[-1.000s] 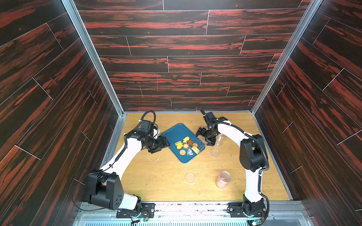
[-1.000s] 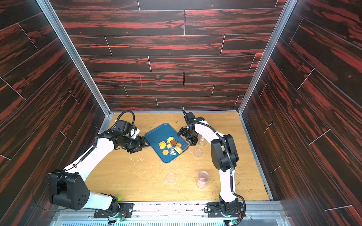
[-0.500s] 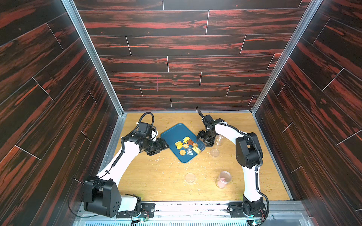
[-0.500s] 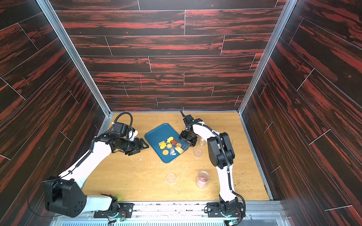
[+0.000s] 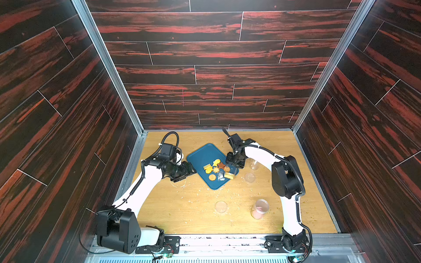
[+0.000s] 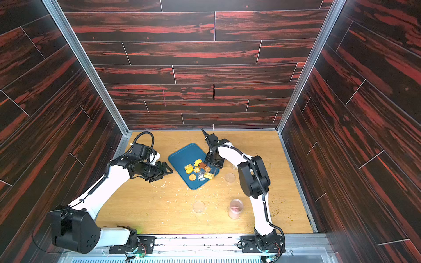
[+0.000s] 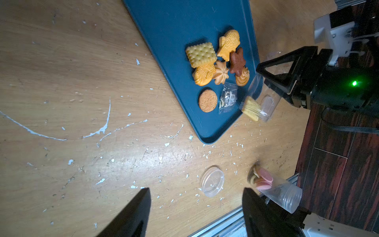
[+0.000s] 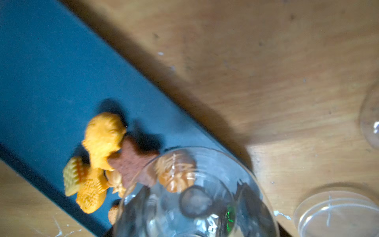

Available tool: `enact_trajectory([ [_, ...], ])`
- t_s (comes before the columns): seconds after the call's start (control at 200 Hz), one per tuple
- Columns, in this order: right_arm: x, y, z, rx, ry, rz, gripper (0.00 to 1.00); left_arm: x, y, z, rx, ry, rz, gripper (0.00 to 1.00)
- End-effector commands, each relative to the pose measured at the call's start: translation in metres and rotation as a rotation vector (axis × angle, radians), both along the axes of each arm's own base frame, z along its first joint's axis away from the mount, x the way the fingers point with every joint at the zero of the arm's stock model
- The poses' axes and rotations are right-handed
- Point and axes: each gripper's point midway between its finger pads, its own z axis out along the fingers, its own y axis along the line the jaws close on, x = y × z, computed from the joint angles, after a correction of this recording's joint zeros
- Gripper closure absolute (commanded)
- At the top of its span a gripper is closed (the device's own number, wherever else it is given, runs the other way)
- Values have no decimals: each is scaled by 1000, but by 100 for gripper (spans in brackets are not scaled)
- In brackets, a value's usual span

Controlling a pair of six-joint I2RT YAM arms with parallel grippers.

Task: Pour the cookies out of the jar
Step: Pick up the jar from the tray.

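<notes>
Several cookies (image 5: pixel 216 168) (image 6: pixel 198 169) (image 7: pixel 217 65) (image 8: pixel 102 156) lie in a heap on the blue tray (image 5: pixel 202 154) (image 6: pixel 182 154) (image 7: pixel 174 30) (image 8: pixel 41 71). A clear jar (image 5: pixel 231 174) (image 6: pixel 210 174) (image 7: pixel 260 100) (image 8: pixel 205 174) is tipped over the tray's right edge, with tan crackers at its mouth. My right gripper (image 5: pixel 234 162) (image 6: pixel 213 162) (image 7: pixel 287 82) (image 8: pixel 193 197) is shut on the jar. At the tray's left side my left gripper (image 5: pixel 192 169) (image 6: pixel 167 169) (image 7: pixel 195 191) is open and holds nothing.
A small clear packet (image 7: pixel 227 98) lies among the cookies. A second jar with pink rounds (image 5: pixel 259 208) (image 6: pixel 235 208) (image 7: pixel 274 188) stands front right. Two clear lids (image 5: pixel 221 206) (image 5: pixel 250 177) and an empty clear jar (image 5: pixel 254 164) sit on the wooden table. Dark walls close in three sides.
The right gripper's jaws have narrowed onto the jar at the tray's right edge. The left arm has barely shifted.
</notes>
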Motion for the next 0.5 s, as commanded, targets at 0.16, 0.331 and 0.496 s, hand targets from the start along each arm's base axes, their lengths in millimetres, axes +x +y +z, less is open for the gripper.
enact_trajectory([
  [0.16, 32, 11, 103, 26, -550, 100, 36, -5, 3, 3, -43, -16, 77, 26],
  [0.331, 41, 17, 149, -2, -735, 165, 36, -5, 1, -4, -91, -7, 137, 26],
  [0.496, 36, 26, 182, -12, -863, 228, 36, -12, 4, -5, -71, 0, 129, 26],
])
